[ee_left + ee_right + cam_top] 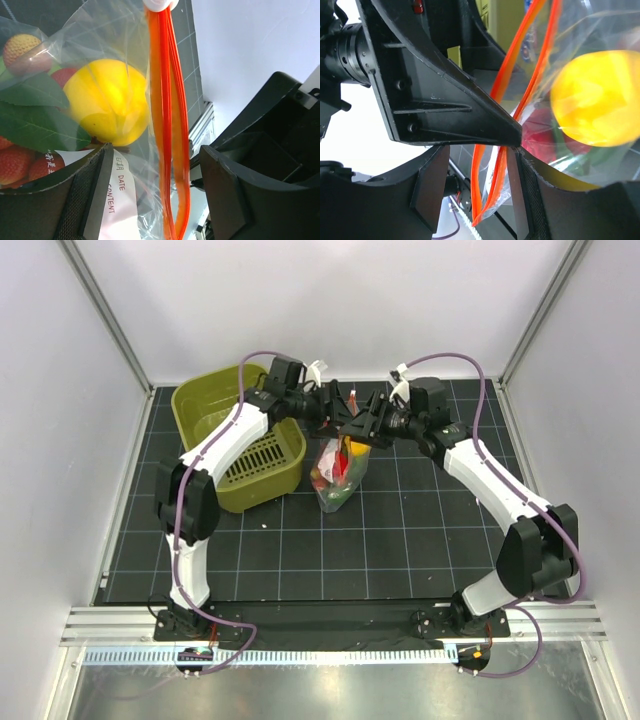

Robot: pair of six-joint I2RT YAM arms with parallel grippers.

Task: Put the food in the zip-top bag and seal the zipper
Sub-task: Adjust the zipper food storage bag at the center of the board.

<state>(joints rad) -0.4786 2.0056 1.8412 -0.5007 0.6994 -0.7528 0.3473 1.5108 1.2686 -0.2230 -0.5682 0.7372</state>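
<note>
The clear zip-top bag (340, 480) stands on the black mat with the food inside: a yellow ball (107, 107), red fruits (17, 162) and green leaves (30, 117). The ball also shows in the right wrist view (600, 100). Both grippers meet over the bag's mouth. My left gripper (156, 150) is open, with the red-orange zipper (167, 115) running between its fingers. My right gripper (479, 152) is open too, and the two zipper strips (492, 165) stand apart between its fingers. In the top view the left gripper (335, 412) and right gripper (368, 425) almost touch.
The olive-green slotted basket (200, 405) stands left of the bag, under the left arm. A white piece (159, 4) sits at the zipper's far end. White walls close the mat at the back and on both sides.
</note>
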